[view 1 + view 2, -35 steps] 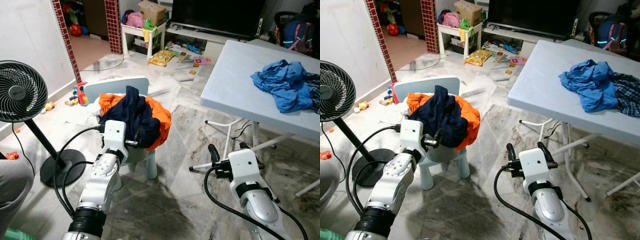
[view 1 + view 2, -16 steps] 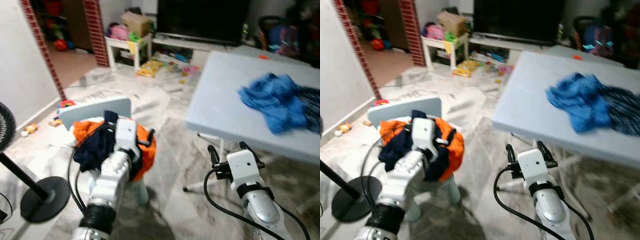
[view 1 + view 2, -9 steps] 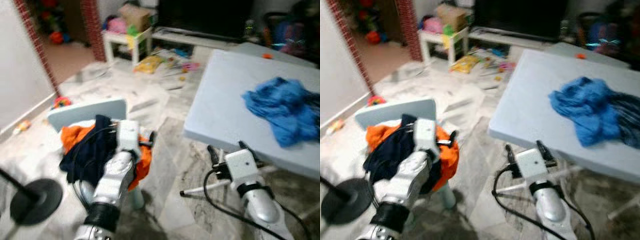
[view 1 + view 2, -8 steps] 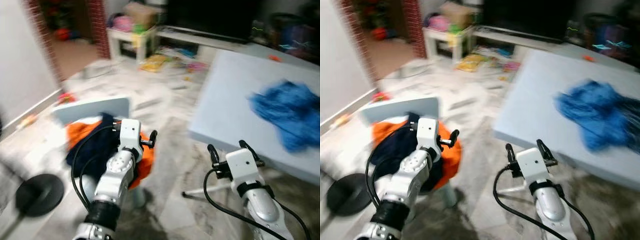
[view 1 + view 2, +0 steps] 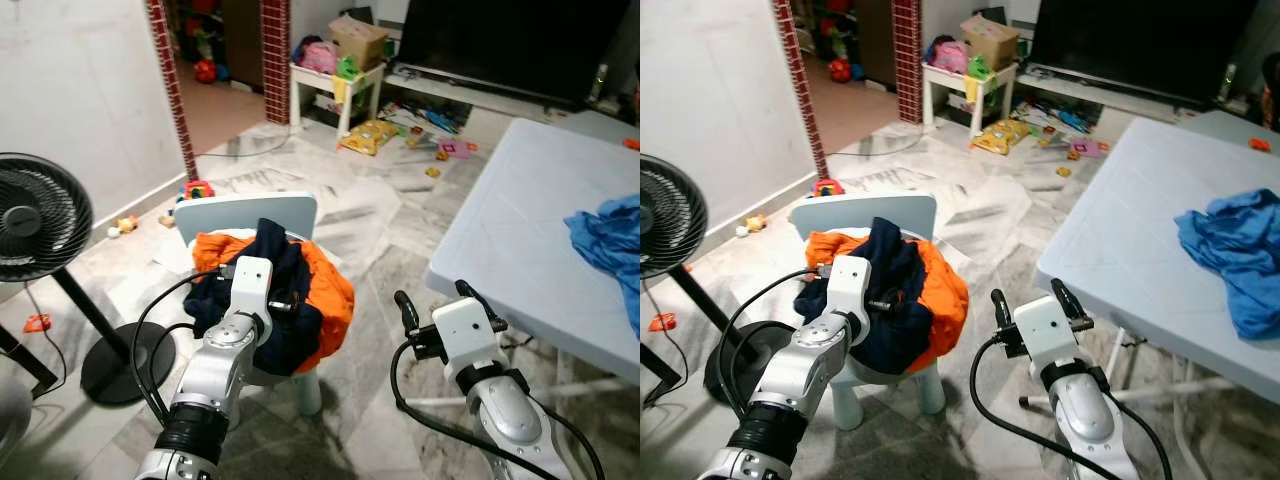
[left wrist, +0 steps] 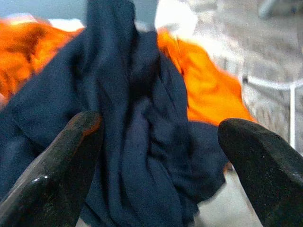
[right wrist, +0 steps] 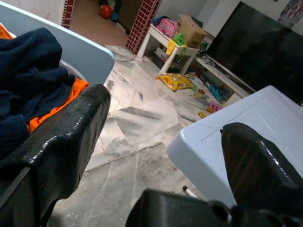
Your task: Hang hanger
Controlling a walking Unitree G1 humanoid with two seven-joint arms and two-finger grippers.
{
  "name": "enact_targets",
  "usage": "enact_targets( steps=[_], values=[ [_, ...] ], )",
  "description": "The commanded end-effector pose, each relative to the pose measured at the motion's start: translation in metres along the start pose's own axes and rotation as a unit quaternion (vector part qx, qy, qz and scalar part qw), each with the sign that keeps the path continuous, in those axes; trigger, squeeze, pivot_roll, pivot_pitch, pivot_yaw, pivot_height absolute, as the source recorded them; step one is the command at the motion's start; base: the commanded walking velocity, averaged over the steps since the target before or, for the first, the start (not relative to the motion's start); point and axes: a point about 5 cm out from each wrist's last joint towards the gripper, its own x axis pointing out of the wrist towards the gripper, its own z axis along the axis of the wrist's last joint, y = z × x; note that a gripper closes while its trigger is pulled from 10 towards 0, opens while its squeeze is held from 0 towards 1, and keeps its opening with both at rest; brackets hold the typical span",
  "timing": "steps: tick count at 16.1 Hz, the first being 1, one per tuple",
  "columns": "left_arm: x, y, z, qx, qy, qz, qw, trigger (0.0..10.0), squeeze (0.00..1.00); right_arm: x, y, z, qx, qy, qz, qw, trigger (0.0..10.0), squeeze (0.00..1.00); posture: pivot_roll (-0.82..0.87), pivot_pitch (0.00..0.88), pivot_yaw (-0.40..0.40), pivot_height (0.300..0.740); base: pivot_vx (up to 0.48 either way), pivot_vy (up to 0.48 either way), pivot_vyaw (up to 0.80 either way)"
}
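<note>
I had the left gripper spread open at the navy garment mid-frame — right gripper open, idle; no hanger visible, probably searching next.

One chair, one fan, one table, three garments

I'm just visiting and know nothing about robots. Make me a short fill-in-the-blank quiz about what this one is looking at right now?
1. The navy garment lies on top of an ____ one on the small chair.
2. The left gripper is right at the pile, its fingers ____.
3. The blue cloth lies on the white ____.
4. The standing ____ is at the robot's left.

Missing words: orange; open; table; fan
</note>
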Motion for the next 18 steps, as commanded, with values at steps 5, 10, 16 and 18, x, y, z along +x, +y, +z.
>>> enact_targets(
  steps=[5,10,16,18],
  values=[
    [0.006,-0.01,-0.002,0.014,0.059,-0.037,0.997,10.0,0.0,-0.002,0.0,0.002,-0.004,0.007,-0.004,1.0,10.0,0.0,0.02,0.0,-0.064,0.74,0.0,0.0,0.0],
    [0.013,-0.001,-0.004,0.005,0.091,-0.022,0.996,10.0,0.0,-0.008,0.004,0.004,-0.012,0.016,0.01,1.0,10.0,0.0,0.0,0.0,-0.065,0.74,0.0,0.0,0.0],
    [0.011,0.001,-0.012,0.01,0.099,-0.019,0.995,10.0,0.0,-0.025,0.015,0.011,-0.002,0.027,0.046,0.999,10.0,0.0,-0.03,0.0,-0.087,0.74,0.0,0.0,0.0],
    [0.007,0.002,-0.017,0.018,0.097,-0.016,0.995,10.0,0.0,-0.036,0.022,0.014,-0.008,0.044,0.065,0.997,10.0,0.0,-0.02,0.0,-0.108,0.74,0.0,0.0,0.0]
  ],
)
